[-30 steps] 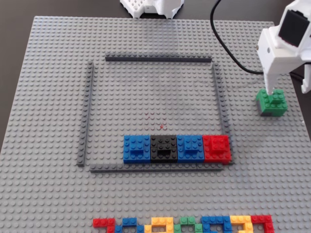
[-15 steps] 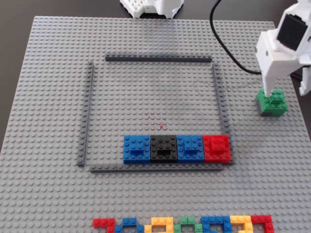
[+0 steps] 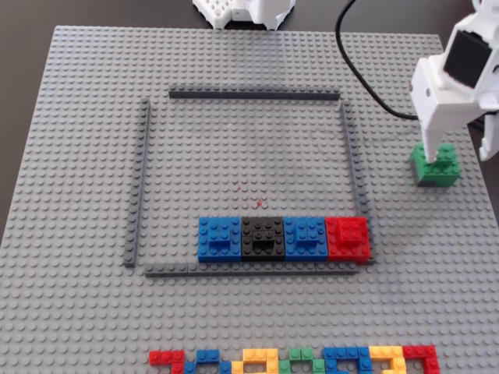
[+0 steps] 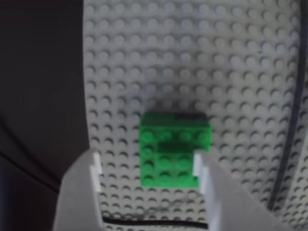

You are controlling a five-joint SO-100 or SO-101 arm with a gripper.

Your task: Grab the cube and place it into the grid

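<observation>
- One step is in hand, as we judge it: the grasp of the cube (image 3: 437, 164), which sits on the baseplate (image 3: 78, 156) outside the grid (image 3: 349, 148), just beyond its right strip in the fixed view.
- We take the grid as our landmark: inside it, against its near strip, stand a blue block (image 3: 219, 237), a black block (image 3: 262, 236), another blue block (image 3: 305, 234) and a red block (image 3: 347, 237) in a row; the cube is well apart from them.
- We see the fingers (image 4: 149, 175) open in the wrist view, one white tip on each side of the cube's near half; the right tip looks close against the cube, while a clear gap shows at the left one. Nothing is gripped yet.
- In the fixed view one finger (image 3: 431, 146) reaches down onto the cube's left part; the other is hard to make out.
- Next, we judge, the fingers need to close squarely on the cube, pull it free of the studs, and carry it over the right strip to bare studs inside the grid.
- Flat multicoloured bricks (image 3: 296, 360) lie below the grid's near strip, out of the way.
</observation>
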